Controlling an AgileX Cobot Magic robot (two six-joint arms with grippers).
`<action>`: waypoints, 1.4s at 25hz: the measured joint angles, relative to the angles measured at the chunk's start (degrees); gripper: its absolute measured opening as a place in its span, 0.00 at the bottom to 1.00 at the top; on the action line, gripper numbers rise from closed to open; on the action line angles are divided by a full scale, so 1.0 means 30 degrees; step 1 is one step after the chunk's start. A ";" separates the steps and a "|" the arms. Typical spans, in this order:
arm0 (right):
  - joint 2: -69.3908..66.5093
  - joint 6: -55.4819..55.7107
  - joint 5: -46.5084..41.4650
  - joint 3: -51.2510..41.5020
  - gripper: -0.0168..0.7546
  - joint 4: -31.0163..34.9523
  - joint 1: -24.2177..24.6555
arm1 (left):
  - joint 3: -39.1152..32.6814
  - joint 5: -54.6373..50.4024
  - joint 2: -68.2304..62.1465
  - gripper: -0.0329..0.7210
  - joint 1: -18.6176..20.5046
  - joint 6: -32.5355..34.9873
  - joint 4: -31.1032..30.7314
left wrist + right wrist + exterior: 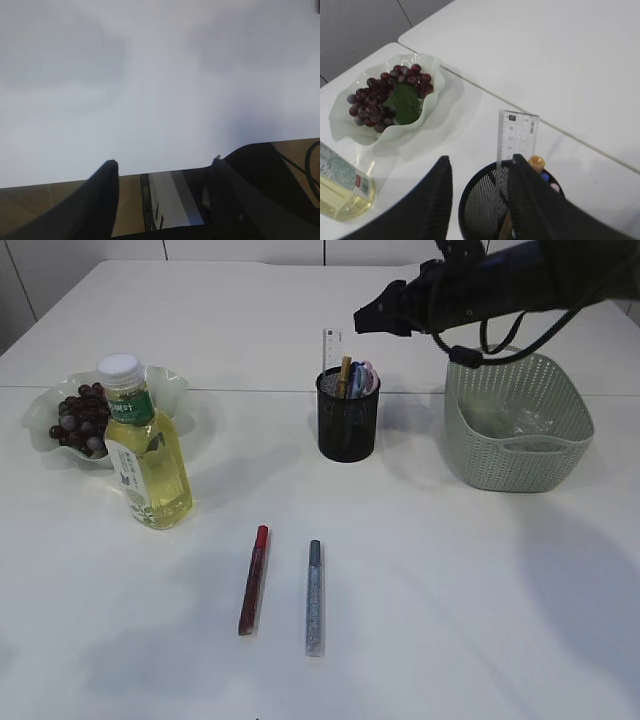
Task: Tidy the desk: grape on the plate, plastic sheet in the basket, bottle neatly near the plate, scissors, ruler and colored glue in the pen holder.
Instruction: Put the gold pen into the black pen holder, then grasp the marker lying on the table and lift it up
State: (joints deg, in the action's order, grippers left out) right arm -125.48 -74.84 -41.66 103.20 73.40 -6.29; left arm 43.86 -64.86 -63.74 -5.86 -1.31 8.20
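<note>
Ruler (516,136) upright in pen holder (348,418), long axis vert.

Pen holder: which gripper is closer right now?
Right. The right gripper hangs open just above the pen holder, by the ruler. The left gripper sees only bare table near its edge, no holder in sight.

You have a white table (450,590) under everything, its top matte and marked only by soft grey shadows. A thin seam (250,390) runs across it from side to side (it looks like two tops pushed together). Past the near edge, in the left wrist view, you can see a brown wood-look floor (30,205) and a pale upright panel (172,197) below the tabletop. Behind the far corner stands a grey wall (360,25).
</note>
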 joint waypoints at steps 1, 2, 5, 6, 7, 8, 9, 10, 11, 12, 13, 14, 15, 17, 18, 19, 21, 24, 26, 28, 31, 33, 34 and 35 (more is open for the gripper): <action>0.0608 0.1935 -0.0088 0.0000 0.43 -0.1744 -0.0036 | 0.0000 0.0000 0.0000 0.60 0.0000 0.0000 0.0000; 0.1155 0.3534 -0.0287 0.0000 0.43 -0.3363 -0.0084 | 0.0000 0.0000 0.0000 0.60 0.0000 0.0000 0.0000; 0.3100 0.8500 -0.1320 0.0000 0.43 -0.6982 -0.0427 | 0.0000 0.0036 0.0000 0.60 0.0000 0.0000 0.0000; 0.3589 1.0271 -0.1682 0.0000 0.43 -0.8070 -0.0694 | 0.0000 0.0155 0.0000 0.60 0.0000 0.0000 0.0000; 0.4138 1.2070 -0.2066 0.0000 0.43 -0.9442 -0.1012 | 0.0000 0.0391 0.0000 0.60 0.0000 0.0000 0.0000; 0.4601 1.3843 -0.2435 0.0000 0.43 -1.0878 -0.1326 | 0.0000 0.0595 0.0000 0.60 0.0000 0.0000 0.0000; 0.4910 1.5225 -0.2898 0.0000 0.43 -1.2335 -0.1770 | 0.0000 0.0792 0.0000 0.60 0.0000 0.0000 0.0034; 0.5186 1.6823 -0.3378 0.0000 0.43 -1.3501 -0.2281 | 0.0000 0.1036 0.0000 0.60 0.0000 0.0000 0.0034; 0.5341 1.8356 -0.3836 0.0000 0.43 -1.4841 -0.2856 | 0.0000 0.1269 0.0000 0.60 0.0000 0.0000 0.0072; 0.5426 1.9612 -0.4205 0.0000 0.43 -1.6154 -0.3374 | 0.0000 0.1454 0.0000 0.60 0.0000 0.0000 0.0149; 0.5438 2.1133 -0.4684 0.0000 0.43 -1.7285 -0.4057 | 0.0000 0.1675 0.0000 0.60 0.0000 0.0000 0.0293; 0.5438 2.2703 -0.5170 0.0000 0.43 -1.8673 -0.4776 | 0.0000 0.1931 0.0000 0.60 0.0000 0.0000 0.0478; 0.5438 2.4166 -0.5582 0.0000 0.43 -1.9973 -0.5388 | 0.0000 0.2150 0.0000 0.60 0.0000 0.0000 0.0676; 0.5397 2.6528 -0.6365 0.0000 0.43 -2.1983 -0.6801 | 0.0000 0.2508 0.0000 0.60 0.0000 0.0000 0.1007; 0.5310 2.7614 -0.6671 0.0000 0.43 -2.2742 -0.7394 | 0.0000 0.2691 0.0000 0.60 0.0000 0.0000 0.1090; 0.5154 2.8429 -0.6884 0.0000 0.43 -2.3231 -0.7822 | 0.0000 0.2864 0.0000 0.60 0.0000 0.0000 0.1174; 0.4660 2.9988 -0.7266 0.0000 0.43 -2.3660 -0.8646 | 0.0000 0.3274 0.0000 0.60 0.0000 0.0000 0.1253; 0.3667 3.1339 -0.7743 0.0000 0.43 -2.3824 -0.9441 | 0.0000 0.3681 0.0000 0.60 0.0000 0.0000 0.1262; 0.3002 3.1998 -0.8014 0.0000 0.43 -2.3905 -0.9801 | 0.0000 0.3853 0.0000 0.60 0.0000 0.0000 0.1289; 0.2320 3.2664 -0.8193 0.0000 0.43 -2.4157 -1.0188 | 0.0000 0.3898 0.0000 0.60 0.0000 0.0223 0.1289; 0.1336 3.3764 -0.8379 0.0000 0.43 -2.4468 -1.0796 | 0.0000 0.3898 0.0000 0.60 0.0000 0.0436 0.1289; 0.0694 3.4343 -0.8379 0.0000 0.43 -2.4468 -1.1147 | 0.0000 0.3898 0.0000 0.60 0.0000 0.0436 0.1384; 0.0399 3.4632 -0.8379 0.0000 0.43 -2.4468 -1.1294 | 0.0000 0.3898 0.0000 0.60 0.0000 0.0436 0.1502; 0.0133 3.4902 -0.8379 0.0000 0.43 -2.4468 -1.1462 | 0.0000 0.3852 0.0000 0.60 0.0000 0.0436 0.1590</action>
State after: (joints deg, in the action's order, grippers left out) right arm -125.08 29.87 -66.80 103.20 0.00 -40.67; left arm 43.86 -53.30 -63.74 -5.86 0.00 12.97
